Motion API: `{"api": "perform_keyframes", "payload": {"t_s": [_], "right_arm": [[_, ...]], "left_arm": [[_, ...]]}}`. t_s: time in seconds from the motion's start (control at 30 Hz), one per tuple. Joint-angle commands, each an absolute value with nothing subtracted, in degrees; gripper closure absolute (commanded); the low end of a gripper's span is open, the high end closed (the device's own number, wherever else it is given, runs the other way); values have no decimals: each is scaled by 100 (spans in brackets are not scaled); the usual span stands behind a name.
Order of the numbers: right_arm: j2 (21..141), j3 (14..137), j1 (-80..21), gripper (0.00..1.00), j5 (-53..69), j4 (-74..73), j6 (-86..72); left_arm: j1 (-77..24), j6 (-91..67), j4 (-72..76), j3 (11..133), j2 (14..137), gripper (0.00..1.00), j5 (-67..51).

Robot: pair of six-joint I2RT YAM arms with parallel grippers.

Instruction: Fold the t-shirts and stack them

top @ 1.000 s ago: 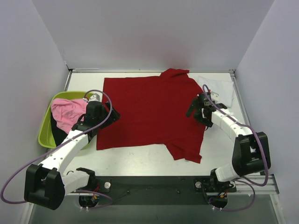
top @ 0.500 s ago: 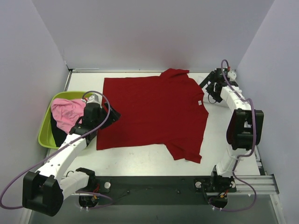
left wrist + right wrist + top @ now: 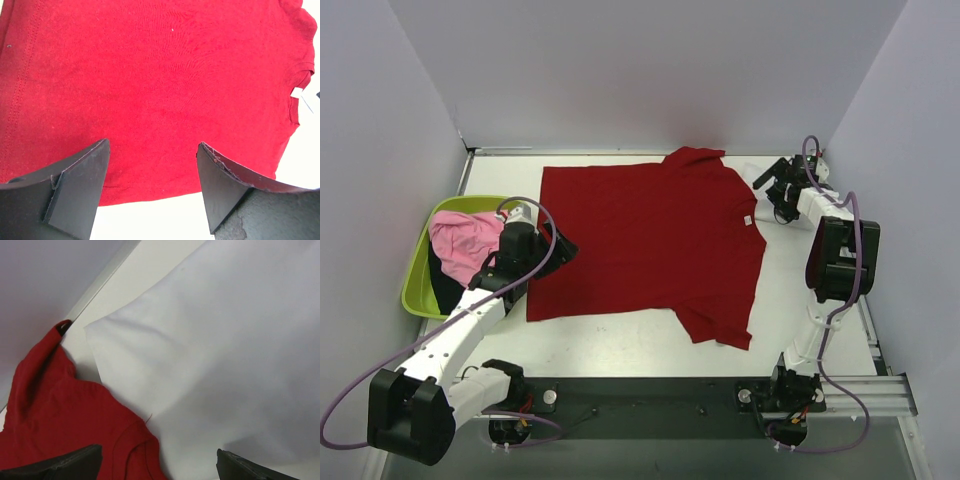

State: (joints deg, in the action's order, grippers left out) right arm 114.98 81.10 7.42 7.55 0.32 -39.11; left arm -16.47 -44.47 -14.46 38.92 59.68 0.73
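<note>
red tee (image 3: 645, 240) spread flat on table (image 3: 620, 345); L gripper (image 3: 152, 150) + R gripper (image 3: 773, 190) both open, 0 items held.
L jaws wide apart, well above red tee's left hem edge; R jaws spread wide above white tee (image 3: 225, 340) at far-right corner, right beside red tee's sleeve. 2 more, pink tee (image 3: 465, 240) + black tee (image 3: 442, 285), in green tub (image 3: 417, 285) at left.

T-shirt (image 3: 645, 240) right of tub (image 3: 412, 292)
</note>
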Motion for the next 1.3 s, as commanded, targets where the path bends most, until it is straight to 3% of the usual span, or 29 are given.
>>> {"api": "perform_keyframes", "payload": {"t_s": [0.0,0.47,0.73,1.27], "right_arm": [[11470,8033,809,0,967,448,-3990],[12243,8612,922,0,520,-658,-4578],[12822,9570,1265,0,404,-1572,-4851],[13728,11328,1845,0,746,-2057,-5230]], "left_arm": [[-1670,-4342,-1240,3999,5985,20,35],[-1670,-4333,-1257,3964,6056,20,0],[-1670,-4307,-1301,3981,6047,20,9],[-1679,-4245,-1222,3999,6293,20,0]]}}
